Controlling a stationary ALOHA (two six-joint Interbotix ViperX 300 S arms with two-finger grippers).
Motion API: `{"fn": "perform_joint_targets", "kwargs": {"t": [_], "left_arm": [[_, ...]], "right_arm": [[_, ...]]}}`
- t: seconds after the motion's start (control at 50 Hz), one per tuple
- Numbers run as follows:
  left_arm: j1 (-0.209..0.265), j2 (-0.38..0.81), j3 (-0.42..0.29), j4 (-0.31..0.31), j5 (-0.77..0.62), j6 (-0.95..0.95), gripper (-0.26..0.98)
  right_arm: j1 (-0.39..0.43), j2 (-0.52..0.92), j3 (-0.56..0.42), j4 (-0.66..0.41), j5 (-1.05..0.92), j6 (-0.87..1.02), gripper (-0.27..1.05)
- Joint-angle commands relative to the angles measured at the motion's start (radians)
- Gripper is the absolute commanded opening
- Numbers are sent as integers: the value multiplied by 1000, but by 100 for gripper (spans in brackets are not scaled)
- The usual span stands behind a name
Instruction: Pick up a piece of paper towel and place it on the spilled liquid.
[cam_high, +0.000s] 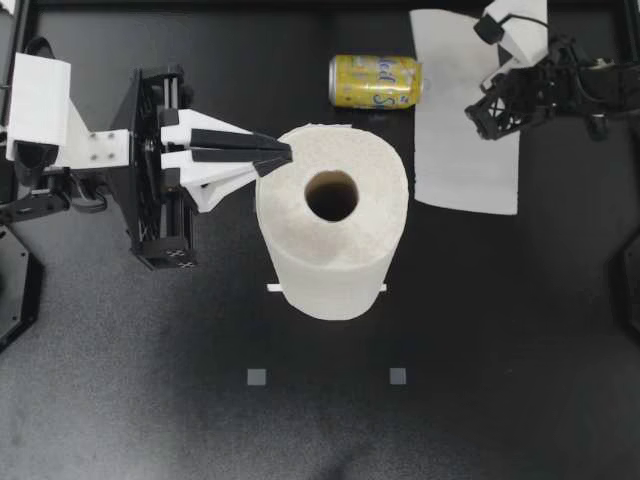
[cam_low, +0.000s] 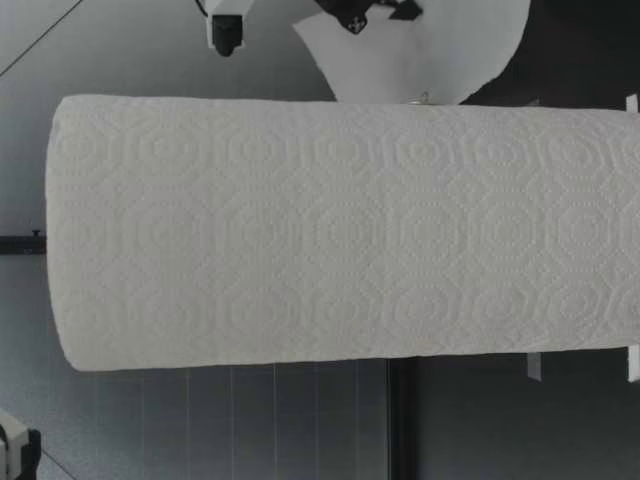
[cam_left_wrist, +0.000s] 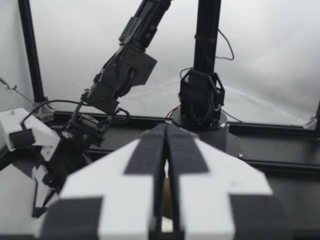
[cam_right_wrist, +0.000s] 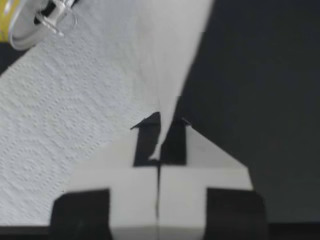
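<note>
A torn paper towel sheet (cam_high: 462, 150) lies spread on the black table at the back right, next to a tipped yellow can (cam_high: 375, 80). My right gripper (cam_high: 487, 112) is over the sheet, shut on a raised fold of it (cam_right_wrist: 165, 75); its fingertips (cam_right_wrist: 147, 142) pinch the paper. The can's rim (cam_right_wrist: 27, 22) shows beyond the sheet. My left gripper (cam_high: 278, 150) is shut, its tips at the top rim of the upright paper towel roll (cam_high: 332, 235). I see no liquid; what lies under the sheet is hidden.
The roll (cam_low: 340, 230) fills most of the low view, with the sheet (cam_low: 420, 50) behind it. Two small grey squares (cam_high: 257, 377) mark the table near the front. My right arm (cam_left_wrist: 125, 65) shows ahead of the left gripper (cam_left_wrist: 166, 145).
</note>
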Motion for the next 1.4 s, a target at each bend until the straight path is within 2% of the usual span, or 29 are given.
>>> {"fn": "perform_joint_targets", "kwargs": {"t": [0.0,0.18,0.32,0.42,0.6,0.84,1.0,1.18,1.38], "left_arm": [[0,-18,-11,3,-11,-2,8],[-2,-23,-11,3,-11,-2,8],[0,-32,-2,5,-11,2,8],[-2,-35,0,6,-11,2,8],[-2,-38,3,6,-11,2,8],[0,-40,9,8,-9,2,8],[-3,-60,25,8,-11,3,8],[-3,-106,57,25,3,0,8],[-3,-160,77,25,130,-3,8]], "right_arm": [[-8,0,-31,-2,5,0,-6],[-6,26,-49,0,23,2,18],[-6,31,-55,2,44,2,53],[-6,31,-66,2,103,2,68],[20,29,-84,-3,253,0,68],[158,-14,-104,-17,508,-3,68],[295,-163,-77,29,630,-5,68],[453,-393,-12,147,686,-6,66],[588,-566,21,227,663,-5,49]]}}
